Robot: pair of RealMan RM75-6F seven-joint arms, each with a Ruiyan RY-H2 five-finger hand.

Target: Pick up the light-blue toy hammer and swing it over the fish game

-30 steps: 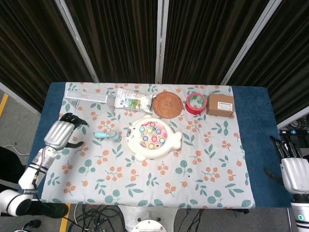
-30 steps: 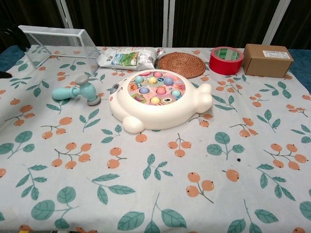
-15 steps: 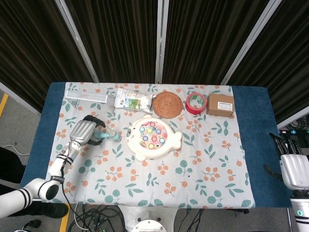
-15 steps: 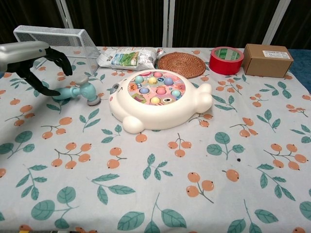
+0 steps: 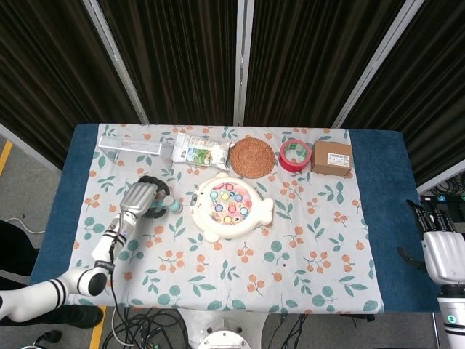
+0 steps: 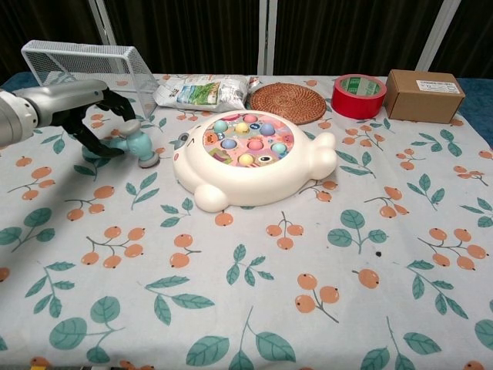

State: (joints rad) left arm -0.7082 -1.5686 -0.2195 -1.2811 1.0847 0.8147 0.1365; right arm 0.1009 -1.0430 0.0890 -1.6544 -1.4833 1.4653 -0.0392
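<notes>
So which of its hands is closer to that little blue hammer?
The left hand. Its fingers curl around the hammer handle. The right hand sits far off, past the table's opposite edge.

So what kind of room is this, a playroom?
More likely a robot test room: black curtains behind, cables on the floor, and a robot hand reaching for the toy hammer on a flowery tablecloth.
</notes>
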